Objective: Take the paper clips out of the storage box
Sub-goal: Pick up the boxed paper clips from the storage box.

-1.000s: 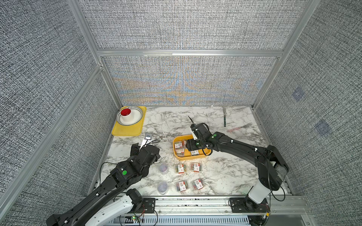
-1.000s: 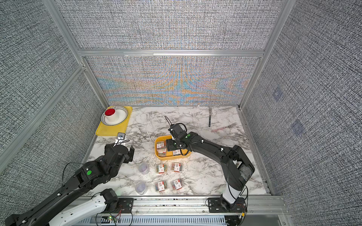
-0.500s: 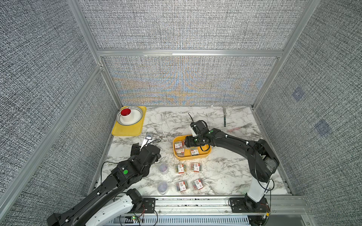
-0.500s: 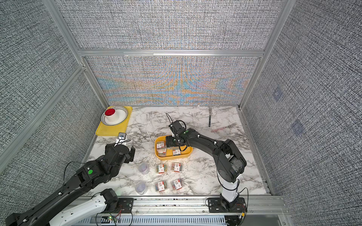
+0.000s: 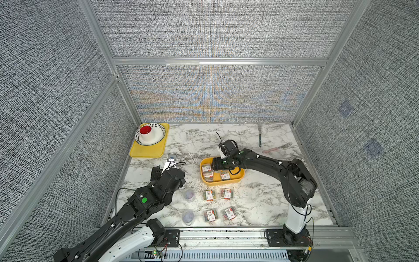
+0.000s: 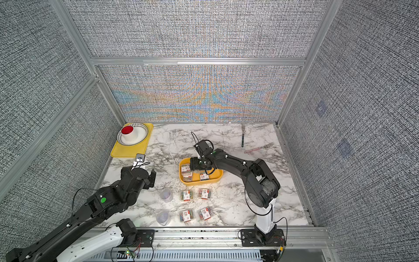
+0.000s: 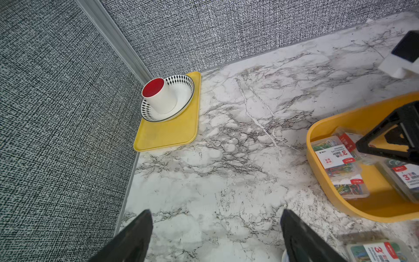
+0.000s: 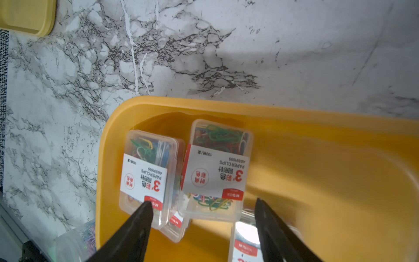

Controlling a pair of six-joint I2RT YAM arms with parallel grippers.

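From my console this looked like a robotics lab test cell, not a home or a shop. Grey woven-fabric wall panels [image 5: 210,29] boxed the space in on three sides, held in bare silver aluminium frame struts [image 5: 217,61]. The white marble-patterned worktop [image 5: 260,199] ended at a slotted aluminium mounting rail [image 5: 226,236]. A black jointed left arm [image 5: 145,200] and a black jointed right arm [image 5: 267,164] were bolted to it, with exposed coloured wiring [image 5: 162,247] beside one base.

Glossy marble-look tabletop [image 5: 260,199]; smooth plastic storage box [image 8: 317,158]; clear shiny plastic around paper clips [image 8: 221,136], paper labels [image 8: 145,179]; rough woven walls [image 5: 215,29].
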